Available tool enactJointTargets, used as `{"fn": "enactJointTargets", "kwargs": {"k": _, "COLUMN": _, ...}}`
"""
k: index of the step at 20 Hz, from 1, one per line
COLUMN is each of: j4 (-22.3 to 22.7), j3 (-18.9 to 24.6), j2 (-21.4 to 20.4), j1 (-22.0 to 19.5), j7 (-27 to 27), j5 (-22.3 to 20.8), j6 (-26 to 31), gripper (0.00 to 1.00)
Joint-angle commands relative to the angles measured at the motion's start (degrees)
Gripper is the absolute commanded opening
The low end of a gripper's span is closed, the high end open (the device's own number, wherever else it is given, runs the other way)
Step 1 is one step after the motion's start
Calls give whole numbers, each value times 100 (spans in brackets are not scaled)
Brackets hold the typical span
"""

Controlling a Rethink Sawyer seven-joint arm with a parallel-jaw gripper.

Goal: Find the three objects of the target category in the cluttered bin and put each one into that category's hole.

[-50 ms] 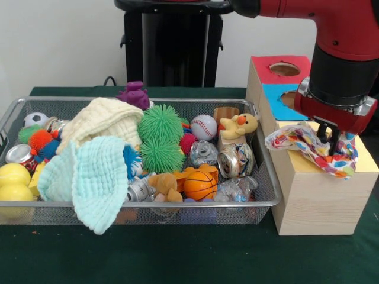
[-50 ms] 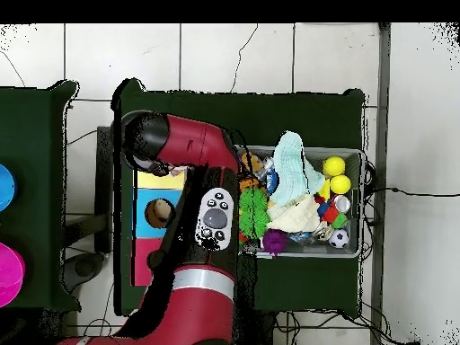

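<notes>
My gripper (image 1: 330,141) is down over the yellow end (image 1: 364,161) of the wooden box (image 1: 314,201). It is shut on a multicoloured patterned cloth (image 1: 302,144) that lies spread across the yellow panel. The box's red panel (image 1: 281,70) and blue panel (image 1: 278,97) each show a round hole. In the wire bin (image 1: 266,204), a cream cloth (image 1: 100,118) and a mint cloth (image 1: 89,171) lie on the clutter. From overhead the arm (image 2: 193,148) hides the gripper. The mint cloth (image 2: 292,166) and cream cloth (image 2: 296,216) show in the bin (image 2: 359,202).
The bin also holds green spiky balls (image 1: 161,139), a baseball (image 1: 204,126), a small basketball (image 1: 200,184), crushed cans (image 1: 235,161), a yellow duck plush (image 1: 240,125), yellow balls (image 1: 14,182) and a purple toy (image 1: 135,94). The box stands close against the bin's right side.
</notes>
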Motion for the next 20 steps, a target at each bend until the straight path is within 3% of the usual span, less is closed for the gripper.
{"fn": "enactJointTargets", "kwargs": {"k": 1, "j4": 388, "j3": -65, "j2": 718, "j1": -211, "j7": 800, "j5": -445, "j6": -394, "gripper": 0}}
{"fn": "enactJointTargets", "kwargs": {"k": 7, "j4": 351, "j3": -609, "j2": 467, "j1": 92, "j7": 1015, "j5": -697, "j6": -188, "gripper": 0}}
{"fn": "enactJointTargets", "kwargs": {"k": 13, "j4": -97, "j3": -1256, "j2": 73, "j1": 339, "j7": 948, "j5": -966, "j6": -114, "gripper": 0}}
{"fn": "enactJointTargets", "kwargs": {"k": 15, "j4": -117, "j3": -1232, "j2": -56, "j1": 343, "j7": 889, "j5": -895, "j6": 140, "gripper": 0}}
{"fn": "enactJointTargets", "kwargs": {"k": 17, "j4": 166, "j3": -1057, "j2": -171, "j1": 361, "j7": 1008, "j5": -684, "j6": 236, "gripper": 0}}
{"fn": "enactJointTargets", "kwargs": {"k": 20, "j4": 516, "j3": -781, "j2": -2, "j1": 380, "j7": 1249, "j5": -422, "j6": -117, "gripper": 0}}
